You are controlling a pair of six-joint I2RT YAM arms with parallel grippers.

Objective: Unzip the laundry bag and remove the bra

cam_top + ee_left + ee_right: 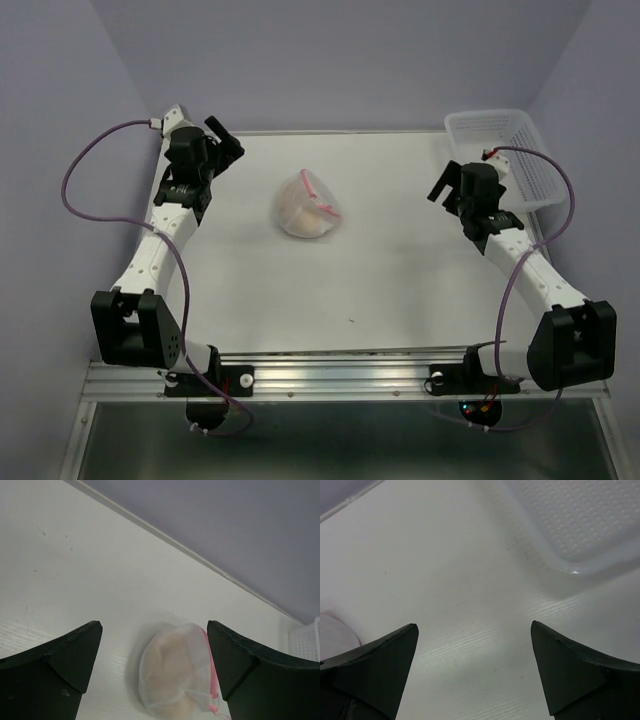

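Desk [380, 270]: white, lilac walls on three sides.

Laundry bag [308, 207]: lies on the desk a little left of centre, towards the far half, well apart from both arms. Round white mesh, rumpled. Pink zipper [320, 196] runs along its right-hand upper edge; looks closed, though the far end is too small to judge.

Bra [298, 215]: inside the bag, showing through the mesh as a pale peach mass. The left wrist view gives the same: peach fabric [170, 662] behind mesh, pink zipper [212, 672] down the bag's right side.

Left hand [228, 140]: far left of the desk, fingers spread wide, nothing between them. In its own camera the bag [150, 690] sits framed in the gap, beyond the fingertips and untouched.

Right hand [445, 185]: far right, fingers also wide apart and holding nothing, just beside the white lattice basket [500, 135] at the far right corner. Its camera shows bare desk and the basket's base [580, 520].
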